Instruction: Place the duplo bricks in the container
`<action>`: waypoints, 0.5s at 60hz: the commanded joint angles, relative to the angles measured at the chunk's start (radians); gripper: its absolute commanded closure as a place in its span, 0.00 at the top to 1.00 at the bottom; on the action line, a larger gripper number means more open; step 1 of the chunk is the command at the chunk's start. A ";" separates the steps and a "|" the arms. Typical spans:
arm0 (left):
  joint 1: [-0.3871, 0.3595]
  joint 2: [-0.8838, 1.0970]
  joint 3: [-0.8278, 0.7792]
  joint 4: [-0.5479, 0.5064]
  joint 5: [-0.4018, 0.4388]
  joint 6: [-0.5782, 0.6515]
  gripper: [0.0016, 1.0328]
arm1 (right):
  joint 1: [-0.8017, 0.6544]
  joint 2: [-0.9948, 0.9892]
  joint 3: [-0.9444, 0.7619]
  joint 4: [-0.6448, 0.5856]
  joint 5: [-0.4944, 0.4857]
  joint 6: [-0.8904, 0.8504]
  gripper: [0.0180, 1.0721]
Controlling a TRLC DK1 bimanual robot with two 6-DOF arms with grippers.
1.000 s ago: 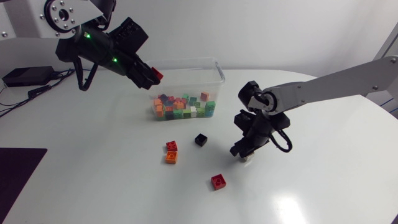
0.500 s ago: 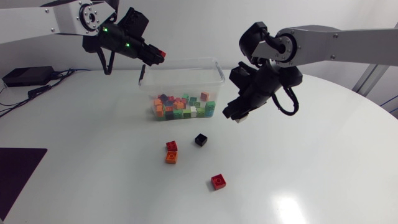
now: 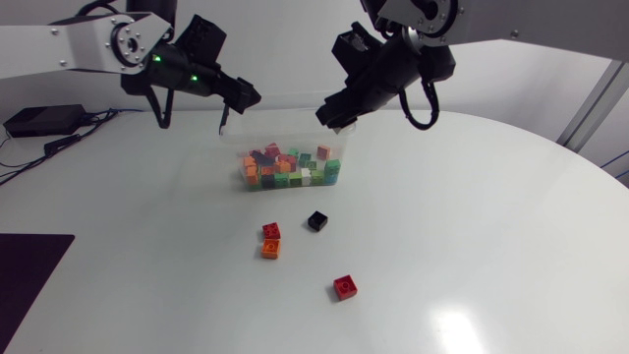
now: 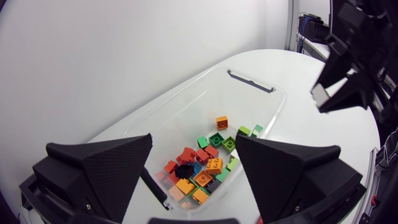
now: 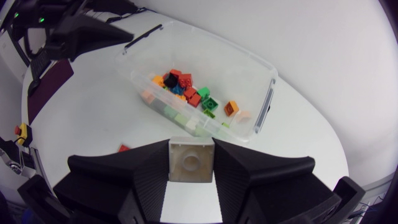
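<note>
The right gripper (image 3: pixel 334 115) is pinching a white brick (image 5: pixel 191 160) between its fingers, hanging in the air close by the container (image 3: pixel 285 126). The left gripper (image 3: pixel 243 97) is hanging spread and empty above the container's other end. The container is holding a heap of mixed bricks, too many to count surely, so the task is looking well along. Four are lying on the table (image 3: pixel 491 246): a black brick (image 3: pixel 316 220), a red brick (image 3: pixel 271 231) touching an orange brick (image 3: pixel 270 249), and a second red brick (image 3: pixel 345 286) apart.
</note>
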 commanded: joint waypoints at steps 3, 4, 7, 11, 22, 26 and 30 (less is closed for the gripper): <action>0.010 -0.186 -0.129 -0.012 0.001 0.049 0.95 | 0.005 0.085 0.067 0.052 -0.013 0.008 0.33; 0.011 -0.203 -0.145 -0.018 0.004 0.056 0.95 | 0.005 0.096 0.078 0.056 -0.014 0.008 0.33; 0.021 -0.244 -0.183 -0.039 0.024 0.082 0.95 | 0.004 0.122 0.099 0.082 -0.019 0.013 0.33; 0.027 -0.299 -0.243 -0.070 0.044 0.131 0.95 | 0.002 0.156 0.127 0.115 -0.031 0.019 0.33; 0.027 -0.417 -0.415 -0.128 0.098 0.274 0.95 | -0.001 0.234 0.178 0.203 -0.046 0.028 0.33; 0.027 -0.431 -0.461 -0.138 0.119 0.311 0.95 | -0.002 0.255 0.188 0.223 -0.049 0.030 0.33; 0.024 -0.431 -0.493 -0.145 0.129 0.340 0.95 | -0.005 0.265 0.188 0.250 -0.051 0.030 0.33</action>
